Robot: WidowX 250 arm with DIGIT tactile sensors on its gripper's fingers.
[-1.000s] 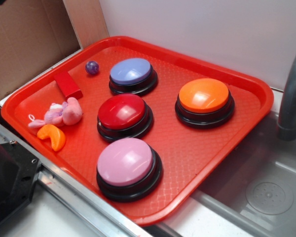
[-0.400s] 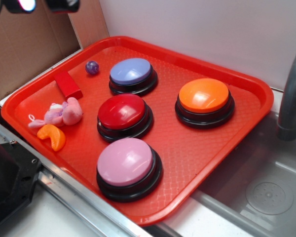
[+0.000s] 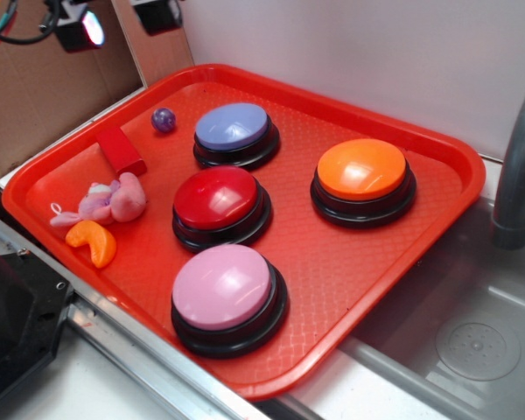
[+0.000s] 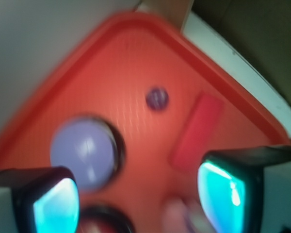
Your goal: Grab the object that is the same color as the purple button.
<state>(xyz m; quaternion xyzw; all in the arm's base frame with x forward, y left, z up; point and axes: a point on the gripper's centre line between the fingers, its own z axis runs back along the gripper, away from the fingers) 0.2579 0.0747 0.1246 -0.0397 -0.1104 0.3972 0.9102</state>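
Red plastic tray [image 3: 437,188] carries the periwinkle purple button [image 3: 234,129] near its far-left corner. Tool [image 4: 138,194] hangs above that corner, fingers spread wide, holding nothing. Small dark-purple ball [image 3: 164,119] lies on the tray just left of that button, close beside the red block [image 3: 121,150].
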